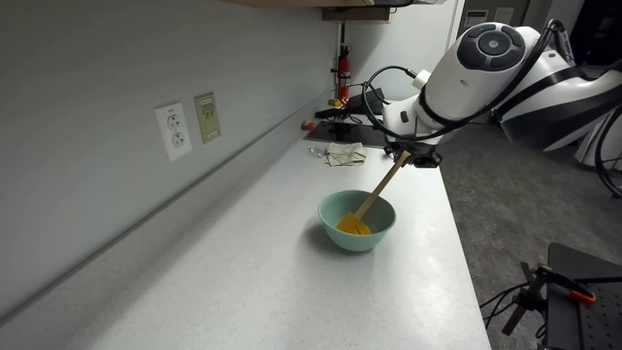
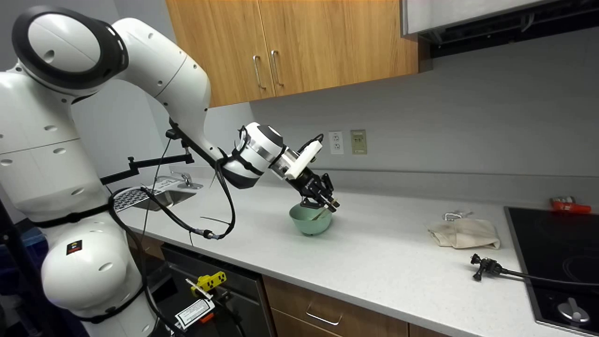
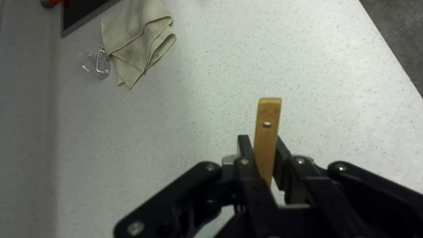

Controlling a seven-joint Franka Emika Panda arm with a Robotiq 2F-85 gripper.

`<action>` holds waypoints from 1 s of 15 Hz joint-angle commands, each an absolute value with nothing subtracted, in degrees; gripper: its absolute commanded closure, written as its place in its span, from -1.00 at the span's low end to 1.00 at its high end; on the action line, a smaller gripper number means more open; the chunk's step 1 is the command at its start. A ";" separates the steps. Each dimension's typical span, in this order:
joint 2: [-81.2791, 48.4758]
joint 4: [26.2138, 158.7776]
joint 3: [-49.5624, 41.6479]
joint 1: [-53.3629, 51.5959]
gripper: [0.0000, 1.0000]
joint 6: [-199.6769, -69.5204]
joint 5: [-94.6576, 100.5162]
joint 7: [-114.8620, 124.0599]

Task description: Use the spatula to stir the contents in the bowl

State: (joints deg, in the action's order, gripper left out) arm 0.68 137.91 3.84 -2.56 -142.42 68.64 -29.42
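Observation:
The pale mint-green bowl (image 1: pixel 356 244) stands upright on the counter and also shows in an exterior view (image 2: pixel 309 228). The spatula (image 1: pixel 381 187) leans into it, with its yellow-orange head low in the bowl, touching or beside the yellow-orange contents (image 1: pixel 363 230). My gripper (image 3: pixel 263 141) is shut on the upper part of the wooden handle, whose holed end (image 3: pixel 268 112) sticks out past the fingers in the wrist view. The gripper is above the bowl's rim in an exterior view (image 2: pixel 330 204). The bowl and the contents are out of the wrist view.
A folded beige cloth (image 1: pixel 346 154) with a small clear item (image 3: pixel 96 65) lies farther along the counter. A black cooktop (image 2: pixel 557 248) and a black clamp with a cable (image 2: pixel 486 267) are beyond it. The wall with outlets (image 2: pixel 336 142) borders the counter; wooden cabinets (image 2: pixel 318 42) hang above.

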 commanded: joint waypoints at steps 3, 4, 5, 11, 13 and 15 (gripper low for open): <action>0.55 136.21 3.93 -3.13 0.91 -142.78 75.14 -22.08; 0.59 136.14 3.82 -3.02 0.91 -142.78 76.24 -21.83; 0.60 136.11 3.76 -2.98 0.91 -142.37 76.56 -22.45; 1.15 136.52 3.11 -2.60 0.91 -142.70 81.19 -23.17; 1.02 136.06 3.02 -2.61 0.91 -142.64 81.78 -22.83; 1.03 135.88 2.90 -2.53 0.91 -142.74 83.05 -22.49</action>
State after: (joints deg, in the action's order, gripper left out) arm 0.71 136.54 3.32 -2.68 -142.59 80.10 -23.35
